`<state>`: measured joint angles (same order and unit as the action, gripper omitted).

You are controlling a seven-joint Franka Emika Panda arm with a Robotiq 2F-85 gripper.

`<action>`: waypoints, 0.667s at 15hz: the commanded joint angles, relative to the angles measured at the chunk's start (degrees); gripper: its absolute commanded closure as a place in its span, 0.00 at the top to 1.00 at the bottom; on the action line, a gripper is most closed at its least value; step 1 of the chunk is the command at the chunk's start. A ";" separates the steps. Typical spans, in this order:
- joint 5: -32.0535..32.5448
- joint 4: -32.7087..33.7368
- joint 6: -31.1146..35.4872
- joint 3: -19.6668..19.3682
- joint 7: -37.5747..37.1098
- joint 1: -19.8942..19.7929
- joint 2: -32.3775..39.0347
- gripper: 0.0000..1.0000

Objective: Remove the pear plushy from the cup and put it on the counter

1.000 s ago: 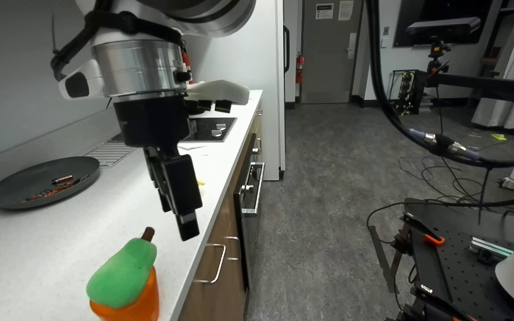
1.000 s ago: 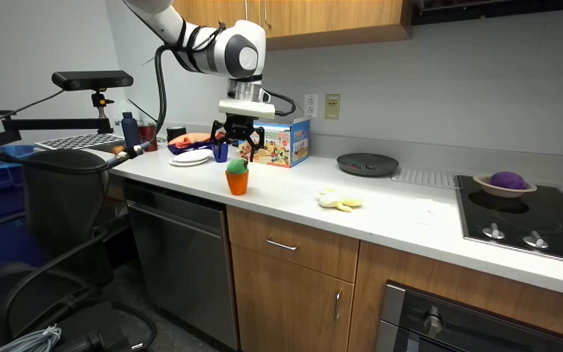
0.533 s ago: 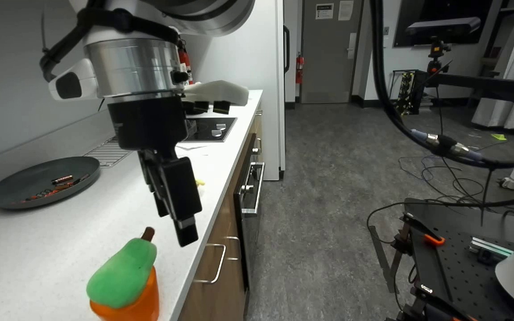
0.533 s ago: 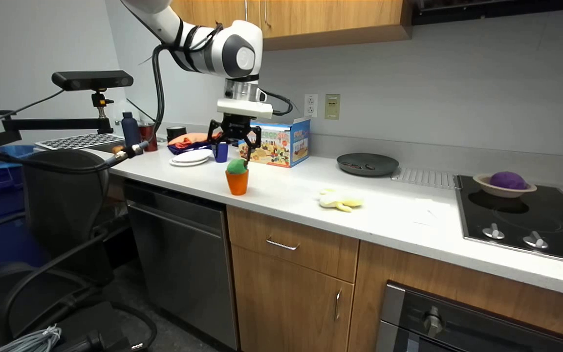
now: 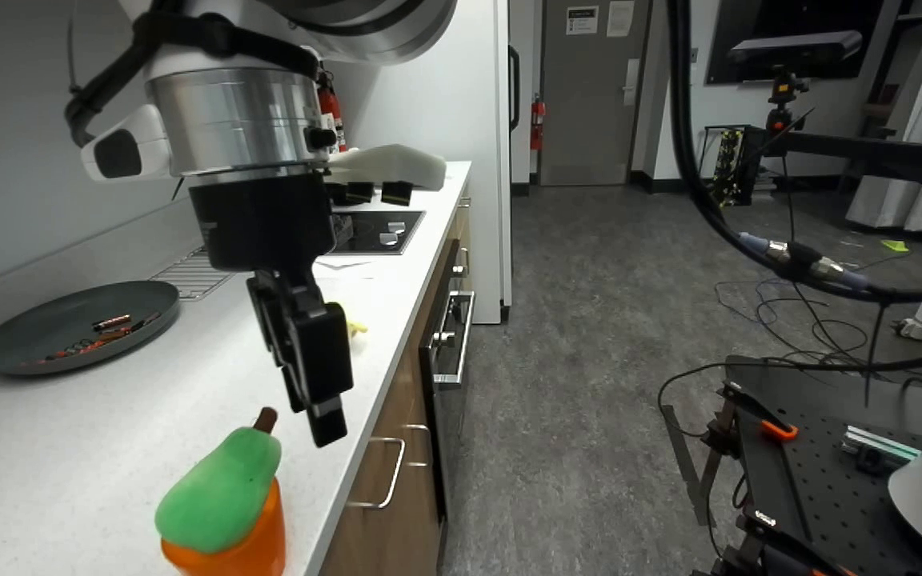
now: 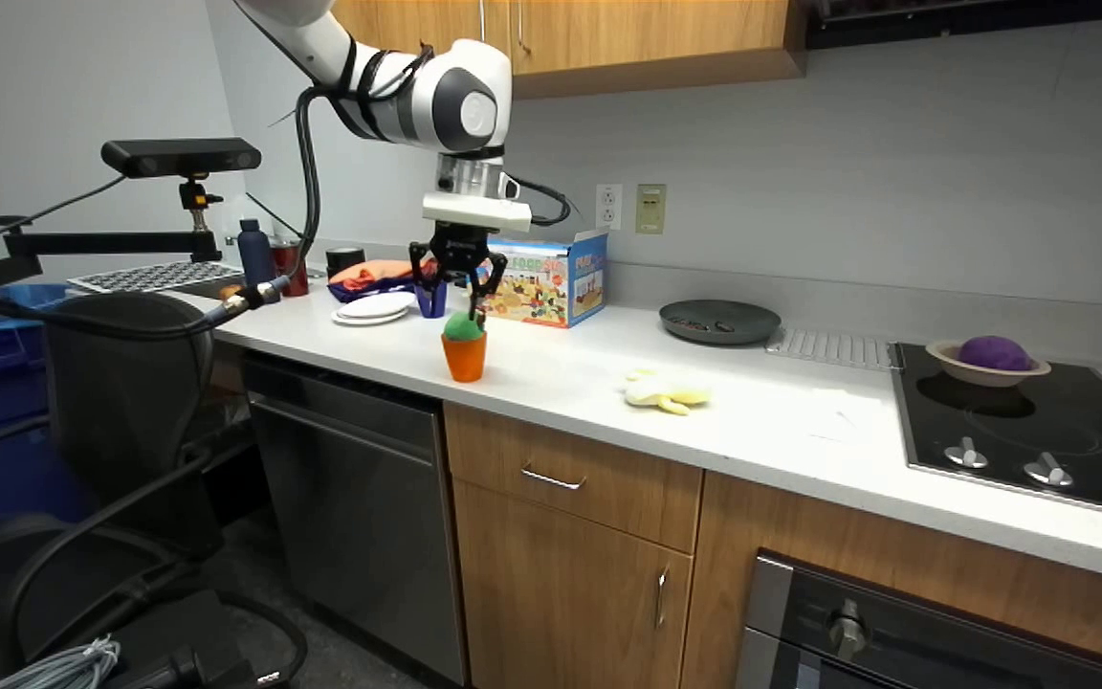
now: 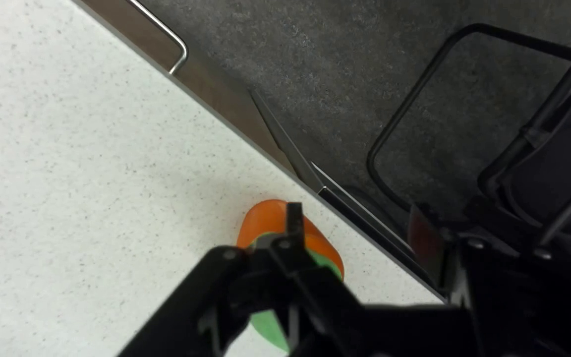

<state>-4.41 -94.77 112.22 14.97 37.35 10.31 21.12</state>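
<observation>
The pear plushy point(image 5: 225, 488), bright green with a dark brown stem, sits tilted in the orange cup point(image 5: 265, 540) near the front edge of the white counter point(image 5: 69, 448). Plushy point(image 6: 462, 327) and cup point(image 6: 465, 358) also show in an exterior view. My gripper point(image 5: 313, 412) is open and empty, above the counter close to the plushy's stem end. In an exterior view my gripper point(image 6: 452, 299) hangs just above the plushy. In the wrist view my gripper point(image 7: 357, 218) has its fingers wide apart; one finger hides part of the plushy point(image 7: 268, 327) and the cup point(image 7: 260, 220).
A pale yellowish-white lumpy object point(image 6: 666, 390) lies on the counter. A dark round plate point(image 6: 718, 322) holding small items and a colourful box point(image 6: 541, 282) stand at the back. White plates point(image 6: 376, 307) and a blue cup point(image 6: 430, 300) are behind the orange cup. A cooktop point(image 6: 1020, 421) is farther along.
My gripper has shifted slightly left in both exterior views and a little lower. Its fingers look slightly changed in angle, still apart. The plushy and the cup have not moved.
</observation>
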 commanded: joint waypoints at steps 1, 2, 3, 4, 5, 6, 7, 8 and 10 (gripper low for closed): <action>0.81 1.57 -1.00 0.13 0.30 0.25 0.66 0.27; 0.88 1.56 -0.95 0.12 0.32 0.26 0.65 0.20; 0.94 1.56 -0.86 0.12 0.41 0.27 0.66 0.11; 0.97 1.53 -0.65 0.12 0.47 0.27 0.66 0.05; 1.07 1.49 -0.35 0.11 0.56 0.28 0.65 0.00; 0.94 1.44 -0.05 0.11 0.38 0.28 0.64 0.00; 0.96 1.42 0.14 0.12 0.43 0.28 0.64 0.32; 0.93 1.42 0.28 0.13 0.49 0.27 0.64 0.26; 0.89 1.44 0.41 0.17 0.65 0.25 0.66 0.33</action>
<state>-4.41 -94.70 112.57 14.97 37.35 10.31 21.12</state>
